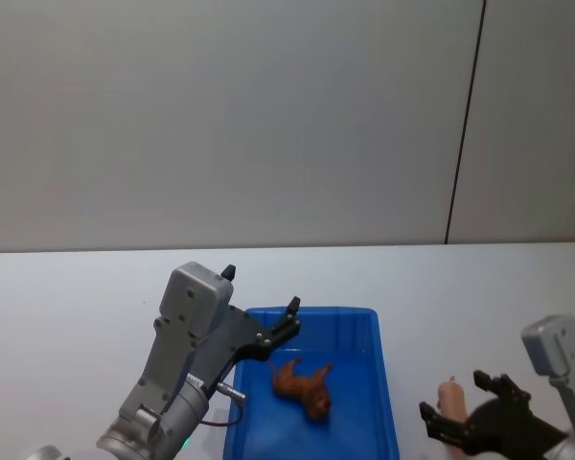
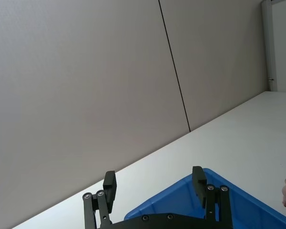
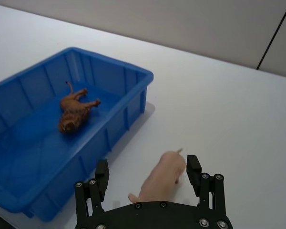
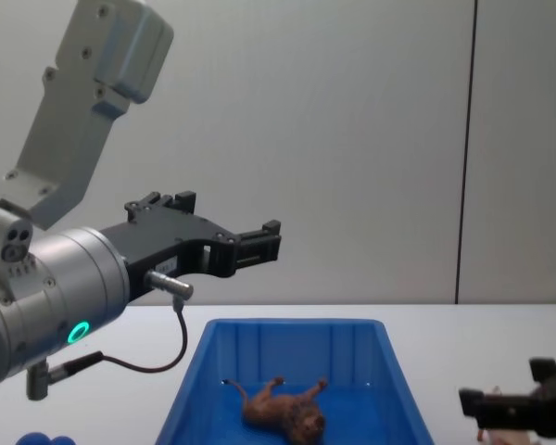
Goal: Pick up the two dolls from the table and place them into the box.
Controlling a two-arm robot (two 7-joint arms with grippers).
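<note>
Now, at lower right, the right gripper's [image 1: 455,398] jaws stand spread about the pig [image 3: 162,176]; the left gripper's [image 1: 261,288] jaws are spread over the box [image 1: 316,311].

head cam: high, tilted forward-down onto the rectangular bright blue plastic bin [image 1: 337,330] and flat white tabletop [image 1: 77,297]. chest cam: lower, sees the bin end-on, close. left wrist cam faces the grey wall [image 2: 86,95], bin corner at its edge. right wrist cam: close above the pale pink pig toy [image 3: 162,177]. head, chest, right wrist share the brown lion-like toy [image 1: 303,381] in the bin.
</note>
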